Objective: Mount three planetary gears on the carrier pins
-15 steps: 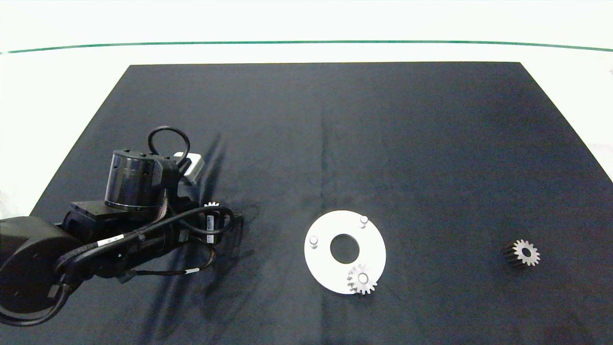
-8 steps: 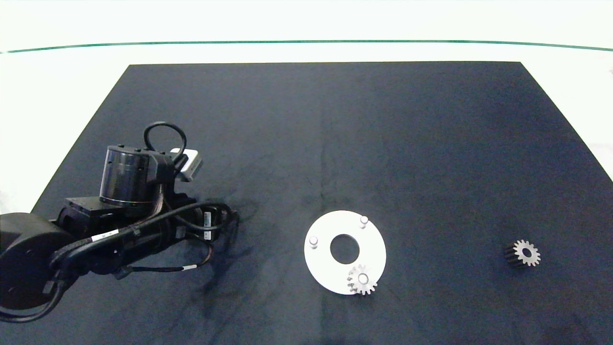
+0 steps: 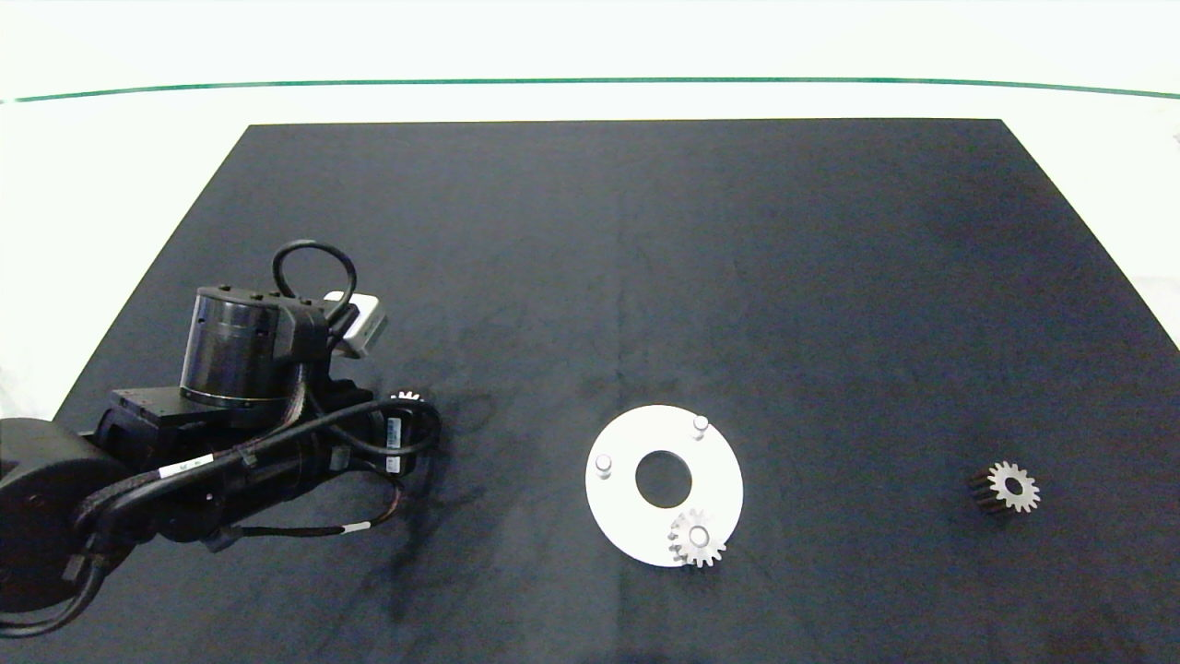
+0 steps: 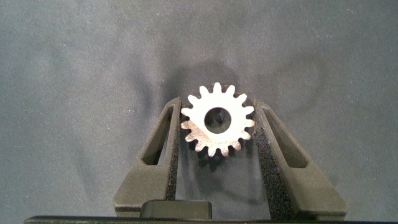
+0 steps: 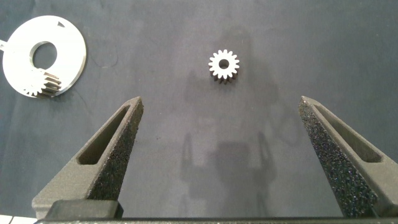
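Note:
My left gripper (image 4: pixel 217 111) is shut on a planetary gear (image 4: pixel 217 119), a silver toothed wheel pinched between both pads. From above, only a few of that gear's teeth (image 3: pixel 404 397) peek out past the left arm (image 3: pixel 277 443), over the mat's left side. The white carrier disc (image 3: pixel 636 516) lies at the front middle. Two carrier pins (image 3: pixel 604 464) (image 3: pixel 701 423) stand bare; a second gear (image 3: pixel 698 538) sits on the third. A third gear (image 3: pixel 1007 487) lies loose at the right. My right gripper (image 5: pixel 221 102) hangs open above that loose gear (image 5: pixel 224 64), out of the head view.
A black mat (image 3: pixel 627 258) covers the white table (image 3: pixel 111 148). The right wrist view also shows the disc (image 5: pixel 68 43) with its mounted gear (image 5: pixel 43 83).
The left arm has shifted a little to the left. The held gear's teeth were hidden under the wrist half a second ago and show again now.

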